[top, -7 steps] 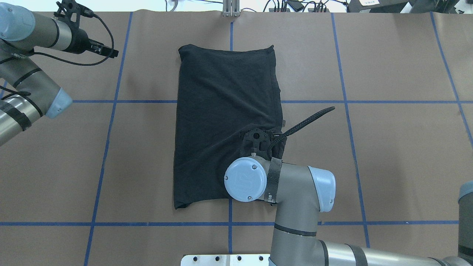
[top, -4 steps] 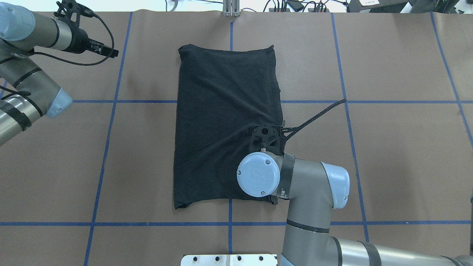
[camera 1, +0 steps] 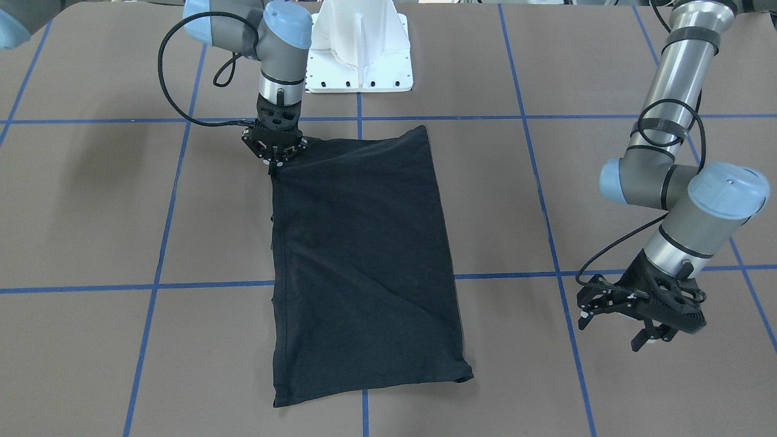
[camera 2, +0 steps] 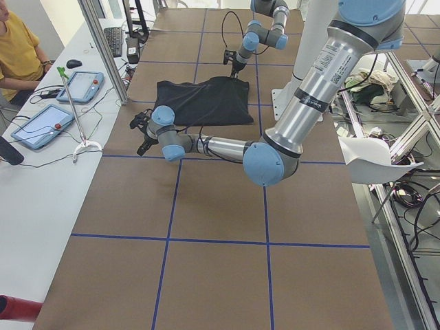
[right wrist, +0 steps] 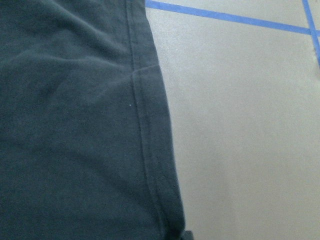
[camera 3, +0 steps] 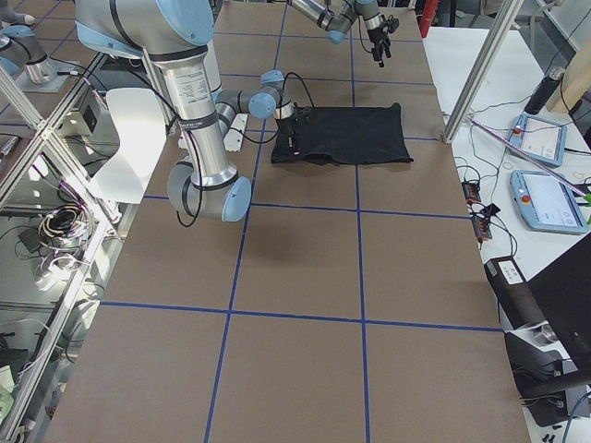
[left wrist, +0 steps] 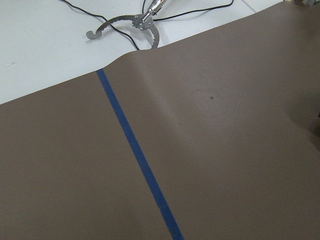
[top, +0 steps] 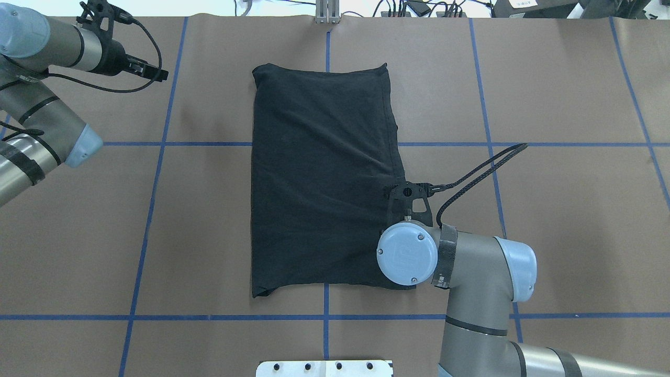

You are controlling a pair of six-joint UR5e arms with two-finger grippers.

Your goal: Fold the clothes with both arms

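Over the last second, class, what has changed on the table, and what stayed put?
The right pincer, gripping the T-shirt near its edge, slid toward the robot's right, dragging the robot-side cloth slightly along. The left pincer stayed open at the side; the shirt's far edge kept its place.

Brown table [top: 576, 235], blue tape grid [top: 576, 144], black T-shirt [top: 319, 173] lying flat
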